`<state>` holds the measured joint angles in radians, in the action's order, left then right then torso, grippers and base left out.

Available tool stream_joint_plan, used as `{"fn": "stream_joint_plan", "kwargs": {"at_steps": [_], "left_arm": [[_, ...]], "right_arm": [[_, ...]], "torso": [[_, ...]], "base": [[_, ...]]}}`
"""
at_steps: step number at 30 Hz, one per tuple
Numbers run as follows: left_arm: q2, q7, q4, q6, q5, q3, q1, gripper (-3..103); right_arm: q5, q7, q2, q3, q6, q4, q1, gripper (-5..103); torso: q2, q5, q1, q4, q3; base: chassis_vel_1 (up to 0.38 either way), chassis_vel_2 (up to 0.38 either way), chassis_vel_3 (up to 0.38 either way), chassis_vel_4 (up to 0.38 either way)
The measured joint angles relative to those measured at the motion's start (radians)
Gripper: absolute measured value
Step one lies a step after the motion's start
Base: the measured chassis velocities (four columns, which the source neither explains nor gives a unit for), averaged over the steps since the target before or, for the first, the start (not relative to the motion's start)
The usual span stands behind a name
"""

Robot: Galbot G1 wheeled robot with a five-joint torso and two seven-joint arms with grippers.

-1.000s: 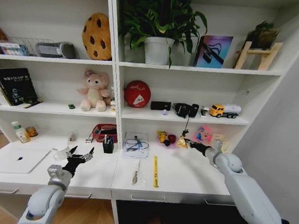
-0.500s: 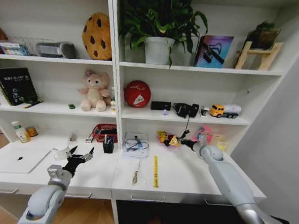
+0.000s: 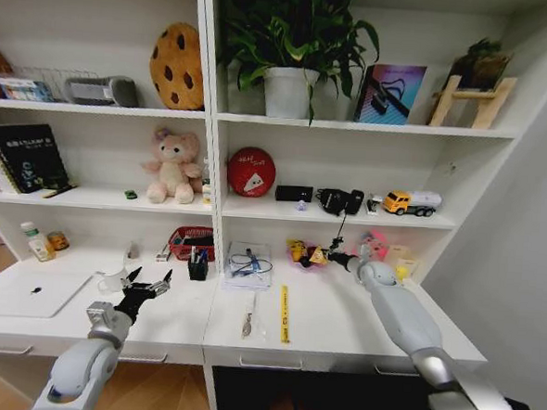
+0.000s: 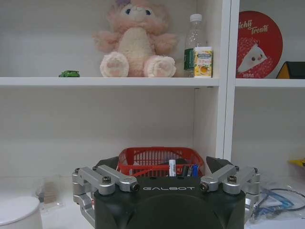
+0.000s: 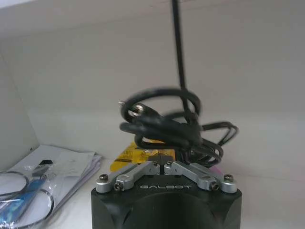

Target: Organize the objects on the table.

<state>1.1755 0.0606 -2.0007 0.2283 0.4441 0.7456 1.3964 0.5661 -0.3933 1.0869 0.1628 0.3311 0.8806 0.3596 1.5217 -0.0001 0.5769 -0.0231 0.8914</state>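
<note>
White shelving rose behind the long white surface (image 3: 340,325), whose front edge ran above a row of drawers. On that surface lay the task's things: a silver laptop (image 3: 27,292) at the left end; a white cup (image 3: 111,281) just beside it, toward the middle; a yellow ruler (image 3: 284,313) near the centre, running from front to back; a pen-like tool (image 3: 248,317) just beside the ruler; and a small green-capped bottle (image 3: 35,243) at the back left corner. A tiny green toy car (image 4: 69,74) sat on the shelf above, beside a pink teddy bear (image 4: 135,40).

Right gripper (image 5: 162,164) was extended toward the back edge, right of centre, its jaws pressed together on a small yellow packet, with a coil of black cable (image 5: 171,126) hanging from the shelf above in front of it. A stack of papers in a clear sleeve (image 3: 249,265) lay just left of it.

Left gripper (image 3: 148,284) hung over the left half of the surface, close by the cup, jaws spread and holding nothing. A red basket (image 4: 159,160) and a black pen holder (image 3: 198,267) stood toward the back edge beyond it.
</note>
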Motion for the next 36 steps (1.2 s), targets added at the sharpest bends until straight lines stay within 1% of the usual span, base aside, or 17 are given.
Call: {"fn": "stream_joint_plan", "kwargs": {"at_steps": [2,6,10,14,18,20,22,23,24,26,29,30,32,33,34,35,36], "left_arm": [[0.0,0.0,0.0,0.0,0.0,0.0,0.0,100],[0.0,0.0,0.0,0.0,0.0,0.0,0.0,100],[0.0,0.0,0.0,0.0,0.0,0.0,0.0,100],[0.0,0.0,0.0,0.0,0.0,0.0,0.0,100],[0.0,0.0,0.0,0.0,0.0,0.0,0.0,100],[0.0,0.0,0.0,0.0,0.0,0.0,0.0,100],[0.0,0.0,0.0,0.0,0.0,0.0,0.0,100],[0.0,0.0,0.0,0.0,0.0,0.0,0.0,100],[0.0,0.0,0.0,0.0,0.0,0.0,0.0,100],[0.0,0.0,0.0,0.0,0.0,0.0,0.0,100],[0.0,0.0,0.0,0.0,0.0,0.0,0.0,100],[0.0,0.0,0.0,0.0,0.0,0.0,0.0,100],[0.0,0.0,0.0,0.0,0.0,0.0,0.0,100],[0.0,0.0,0.0,0.0,0.0,0.0,0.0,100],[0.0,0.0,0.0,0.0,0.0,0.0,0.0,100],[0.0,0.0,0.0,0.0,0.0,0.0,0.0,100],[0.0,0.0,0.0,0.0,0.0,0.0,0.0,100]], "right_arm": [[-0.01,-0.006,0.03,-0.01,-0.018,-0.041,-0.036,0],[-0.018,-0.007,0.059,-0.013,-0.031,-0.074,-0.061,0],[-0.035,-0.002,0.086,-0.008,-0.039,-0.112,-0.084,0],[-0.043,0.012,0.086,-0.005,-0.039,-0.114,-0.085,0],[-0.057,0.047,0.071,0.003,-0.039,-0.101,-0.077,0],[-0.061,0.054,0.065,0.006,-0.039,-0.092,-0.07,-2],[-0.063,0.062,0.049,0.011,-0.035,-0.066,-0.045,8],[-0.063,0.062,0.049,0.011,-0.035,-0.066,-0.045,8],[-0.059,0.065,0.04,0.014,-0.027,-0.042,-0.024,19],[-0.05,0.07,0.03,0.014,-0.016,-0.013,0.001,19],[-0.006,0.098,0.004,0.024,0.024,0.093,0.093,37],[-0.006,0.098,0.004,0.024,0.024,0.093,0.093,37],[0.015,0.11,-0.013,0.03,0.043,0.159,0.146,47],[0.015,0.11,-0.013,0.03,0.043,0.159,0.146,47],[0.02,0.112,-0.021,0.036,0.051,0.195,0.174,52],[0.024,0.114,-0.027,0.041,0.055,0.226,0.198,58],[0.024,0.114,-0.027,0.041,0.055,0.226,0.198,58]], "torso": [[0.0,-0.0001,0.0,0.0,0.0],[0.0,0.0,0.0,0.0004,0.0],[0.0,0.0001,0.0,0.0002,0.0],[0.0,0.0001,0.0,0.0001,0.0],[0.0,0.0001,0.0,0.0,0.0],[0.0,0.0001,0.0,0.0,0.0],[0.0,0.0002,0.0,-0.0001,0.0],[0.0,0.0002,0.0,-0.0001,0.0],[0.0,0.0001,0.0,0.0,0.0],[0.0,0.0002,0.0,0.0001,0.0],[0.0,0.0004,0.0,-0.0001,0.0],[0.0,0.0004,0.0,-0.0001,0.0],[0.0,0.0005,0.0,0.0,0.0],[0.0,0.0005,0.0,0.0,0.0],[0.0,-0.0001,0.0,-0.0001,0.0],[0.0,0.0003,0.0,-0.0001,0.0],[0.0,0.0003,0.0,-0.0001,0.0]], "base": [[0.0,0.0,0.0,0.0],[0.0,0.0,0.0,0.0],[0.0,0.0,0.0,0.0],[0.0,0.0,0.0,0.0],[0.0,0.0,0.0,0.0],[0.0,0.0,0.0,0.0],[0.0,0.0,0.0,0.0],[0.0,0.0,0.0,0.0],[0.0,0.0,0.0,0.0],[0.0,0.0,0.0,0.0],[0.0,0.0,0.0,0.0],[0.0,0.0,0.0,0.0],[0.0,0.0,0.0,0.0],[0.0,0.0,0.0,0.0],[0.0,0.0,0.0,0.0],[0.0,0.0,0.0,0.0],[0.0,0.0,0.0,0.0]]}}
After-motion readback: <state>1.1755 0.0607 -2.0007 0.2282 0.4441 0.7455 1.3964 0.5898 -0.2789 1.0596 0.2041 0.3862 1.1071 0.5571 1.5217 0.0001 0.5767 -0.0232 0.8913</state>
